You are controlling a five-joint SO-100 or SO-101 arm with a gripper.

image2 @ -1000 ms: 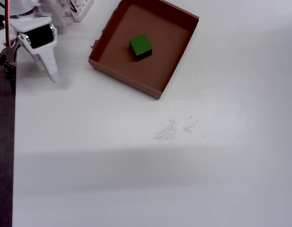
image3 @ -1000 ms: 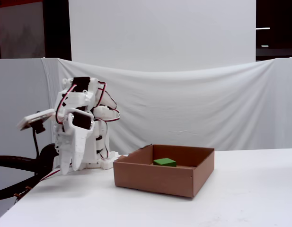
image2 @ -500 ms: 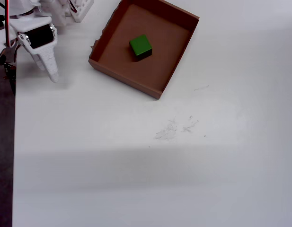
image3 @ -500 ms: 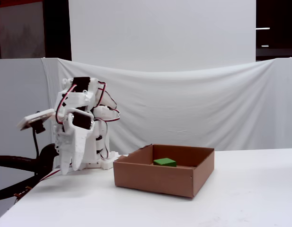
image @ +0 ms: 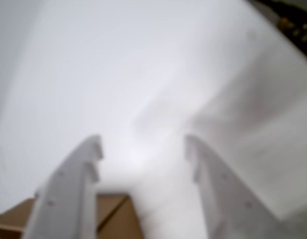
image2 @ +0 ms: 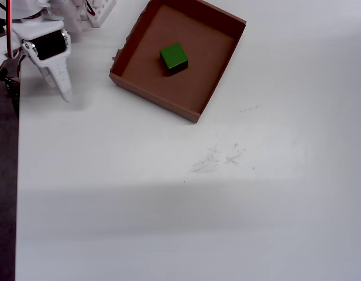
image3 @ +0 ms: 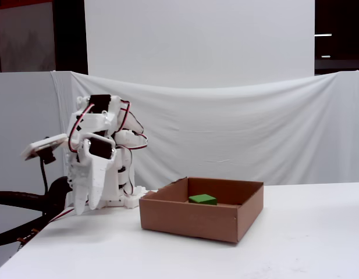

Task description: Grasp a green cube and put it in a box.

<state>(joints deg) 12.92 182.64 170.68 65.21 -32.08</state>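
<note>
Little is going wrong unless you're swinging the pincer (image2: 58, 91), fingers apart and empty, sideways into the box (image2: 212, 91) wall, jolting the green cube (image2: 173, 57) lying inside it, well off to the side.

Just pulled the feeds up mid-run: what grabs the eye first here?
The small bright-green cube stands out most: it sits inside the shallow brown cardboard box, near the middle of its floor, at the top of the overhead view. The white two-finger gripper hangs off to the left of the box in that view, near the white table's edge, its fingers apart in the wrist view with nothing between them.
</note>
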